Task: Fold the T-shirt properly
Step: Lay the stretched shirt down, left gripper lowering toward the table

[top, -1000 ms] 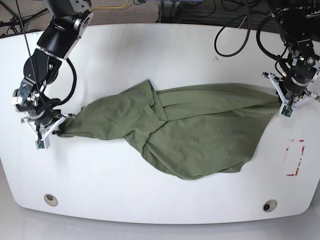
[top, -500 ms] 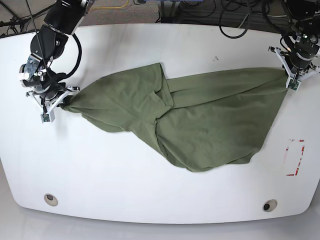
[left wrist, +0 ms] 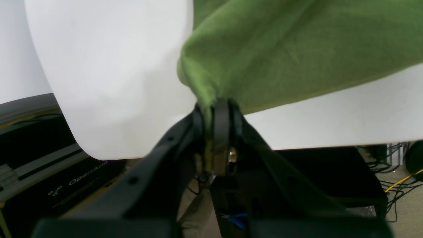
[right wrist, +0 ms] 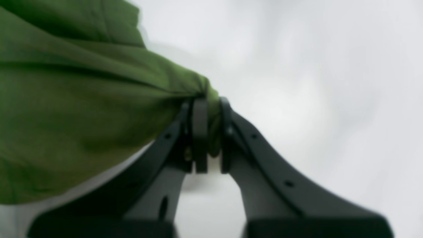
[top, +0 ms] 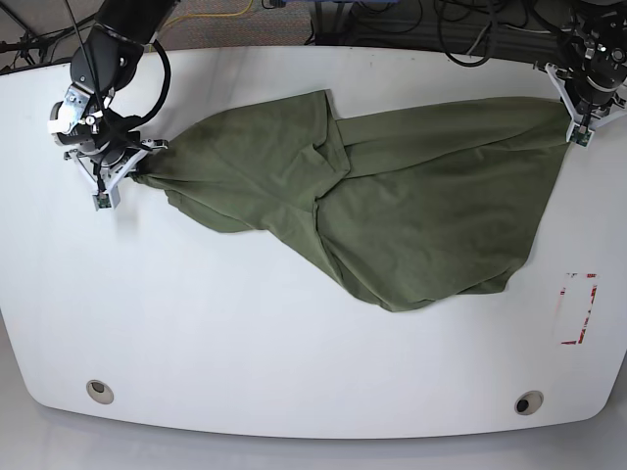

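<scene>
Overhead, the base view takes in the whole white counter [top: 294,372], with the right gripper [top: 122,176] near its far left corner and the left gripper [top: 578,122] at its far right corner. Stretched between them lies the T-shirt [top: 392,215], an olive-green sheet spread across the far half of the counter, bunched into folds left of the middle and sagging toward the near edge in a rounded lobe right of centre. Only this view shows a red-and-white marker [top: 578,308] near the right edge and two round fittings [top: 98,390] along the near edge. Closer in, the right wrist view, though blurred, shows the right gripper [right wrist: 208,132] with its fingers pressed together on a gathered corner of the T-shirt [right wrist: 82,109]. Likewise, the left wrist view shows the left gripper [left wrist: 216,122] clamped on a pinched corner of the T-shirt [left wrist: 297,49], and beyond the counter's edge a black case [left wrist: 76,178] lettered OpenArm and a yellow cable [left wrist: 403,180] on the floor.
</scene>
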`<state>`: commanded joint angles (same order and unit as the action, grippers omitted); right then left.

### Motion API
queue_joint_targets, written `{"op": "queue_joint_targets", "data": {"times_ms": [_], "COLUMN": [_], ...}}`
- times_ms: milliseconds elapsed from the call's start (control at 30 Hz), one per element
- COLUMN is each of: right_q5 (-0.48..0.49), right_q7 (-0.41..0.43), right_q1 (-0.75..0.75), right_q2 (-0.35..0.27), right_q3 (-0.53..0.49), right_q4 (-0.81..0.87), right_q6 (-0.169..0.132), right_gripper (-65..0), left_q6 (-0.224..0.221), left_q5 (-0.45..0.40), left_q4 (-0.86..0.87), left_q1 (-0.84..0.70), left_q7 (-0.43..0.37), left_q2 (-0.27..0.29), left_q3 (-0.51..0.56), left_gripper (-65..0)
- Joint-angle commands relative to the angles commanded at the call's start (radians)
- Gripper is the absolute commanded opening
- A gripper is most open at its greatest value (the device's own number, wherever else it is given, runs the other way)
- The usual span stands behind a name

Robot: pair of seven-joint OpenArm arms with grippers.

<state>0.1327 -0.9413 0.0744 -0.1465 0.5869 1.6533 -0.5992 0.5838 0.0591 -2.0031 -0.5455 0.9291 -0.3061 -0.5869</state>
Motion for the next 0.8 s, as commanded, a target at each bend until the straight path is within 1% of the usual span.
{"op": "queue_joint_targets", "data": {"times_ms": [67,100,133,167,200,233,267,300,333,367,400,467,633,733,800], "right_q5": [0.000,0.000,0.000,0.000,0.000,0.000,0.000,0.000,0.000,0.000,0.000,0.000,0.000,0.000,0.000], "right_q7": [0.005,0.005,0.003,0.003,0.003,0.003,0.003,0.005,0.005,0.005,0.005,0.005,0.005,0.005,0.005], "right_q1": [0.003,0.003,0.003,0.003,0.003,0.003,0.003,0.003,0.003,0.003,0.000,-0.003,-0.006,-0.021,-0.023], "right_q2": [0.009,0.011,0.014,0.017,0.017,0.017,0.017,0.017,0.017,0.017,0.018,0.018,0.020,0.020,0.020], "right_q3": [0.000,0.000,0.000,-0.002,-0.002,-0.002,-0.002,-0.002,-0.002,-0.003,-0.003,-0.005,-0.005,-0.005,-0.005], "right_q4": [0.000,0.000,0.000,0.000,0.000,0.000,0.000,0.000,0.000,0.000,0.000,0.000,0.000,-0.003,-0.002], "right_q6": [0.000,0.000,0.000,0.000,0.000,0.000,0.000,0.000,0.000,0.000,0.000,0.000,0.000,0.000,0.000], "right_gripper": [-65.0,-65.0,-65.0,-65.0,-65.0,-65.0,-65.0,-65.0,-65.0,-65.0,-65.0,-65.0,-65.0,-65.0,-65.0], "left_q6": [0.000,0.000,0.000,0.000,0.000,0.000,0.000,0.000,0.000,0.000,0.000,0.000,0.000,0.000,0.000], "left_q5": [-0.002,-0.002,-0.002,-0.002,-0.002,0.000,0.003,0.006,0.006,0.006,0.006,0.006,0.006,-0.002,-0.002], "left_q4": [0.000,0.000,0.000,0.000,0.000,0.000,0.000,0.000,0.000,0.000,0.000,0.000,0.000,0.006,0.046], "left_q1": [0.000,0.000,0.000,0.000,0.000,0.002,0.003,0.006,0.011,0.028,0.054,0.086,0.163,0.267,0.347], "left_q7": [0.003,0.005,0.005,0.009,0.014,0.028,0.035,0.040,0.041,0.046,0.049,0.049,0.049,0.049,0.049], "left_q2": [0.000,-0.002,-0.002,-0.002,-0.002,-0.002,-0.002,-0.002,-0.002,-0.002,0.000,0.000,0.002,0.002,0.005], "left_q3": [0.008,0.008,0.009,0.009,0.009,0.009,0.009,0.009,0.011,0.012,0.021,0.028,0.029,0.031,0.031], "left_gripper": [-64.9,-62.8,-56.9,-49.4,-45.1,-35.3,-29.9,-23.1,-18.5,-11.7,-7.1,-3.8,-6.3,-6.1,-6.0]}}
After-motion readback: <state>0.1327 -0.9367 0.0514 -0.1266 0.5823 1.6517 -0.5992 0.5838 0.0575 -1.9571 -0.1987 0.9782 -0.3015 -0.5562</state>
